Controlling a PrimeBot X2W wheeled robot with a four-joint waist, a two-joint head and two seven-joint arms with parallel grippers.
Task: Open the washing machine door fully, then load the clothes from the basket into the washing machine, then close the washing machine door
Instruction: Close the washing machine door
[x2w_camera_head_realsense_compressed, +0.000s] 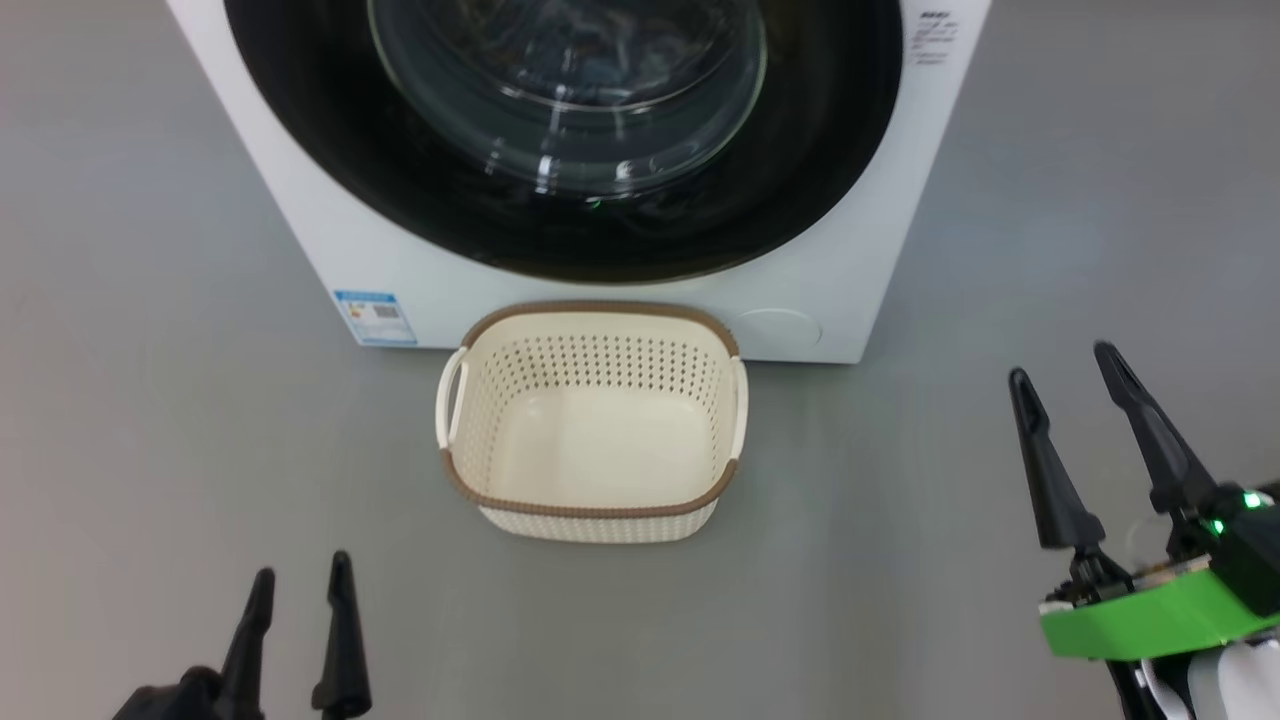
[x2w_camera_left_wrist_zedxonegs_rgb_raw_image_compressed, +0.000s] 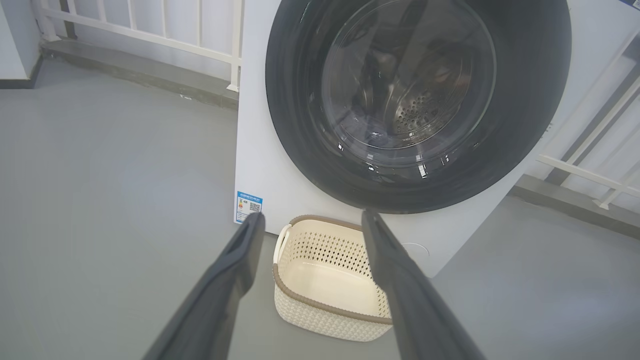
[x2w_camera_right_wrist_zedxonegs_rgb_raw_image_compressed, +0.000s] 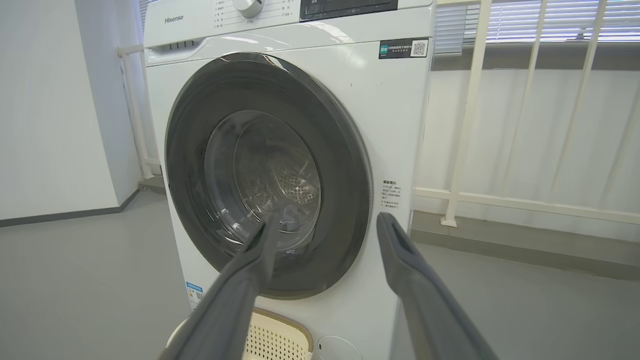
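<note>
Grey smooth floor (x2w_camera_head_realsense_compressed: 150, 450) extends to all sides, and a white barred railing (x2w_camera_right_wrist_zedxonegs_rgb_raw_image_compressed: 462, 125) stands behind and to the right of the appliance. The big white front-loading washing machine (x2w_camera_head_realsense_compressed: 450, 290) stands at the far centre of the scene, facing the robot. Its large round door with wide glossy black rim (x2w_camera_head_realsense_compressed: 820, 150) and bulging clear glass centre sits shut, flush against the front panel. Through the glass the perforated steel drum (x2w_camera_left_wrist_zedxonegs_rgb_raw_image_compressed: 415, 112) is partly visible; reflections prevent identifying any contents. The small cream plastic basket with perforated sides and brown woven-look rim (x2w_camera_head_realsense_compressed: 590, 310) stands upright on the floor just in front of the machine, centred below the door; whether its far rim touches the panel cannot be determined. The basket's cream bottom shows in full. Right gripper (x2w_camera_head_realsense_compressed: 1060, 362), on a green bracket (x2w_camera_head_realsense_compressed: 1150, 615), is at the near right, well apart from the basket — its two dark fingers are spread, with nothing between them. Left gripper (x2w_camera_head_realsense_compressed: 300, 565) is at the near left, fingers likewise parted and gripping nothing. A blue label sticker (x2w_camera_head_realsense_compressed: 375, 318) is fixed at the panel's lower left, just left of the basket.
</note>
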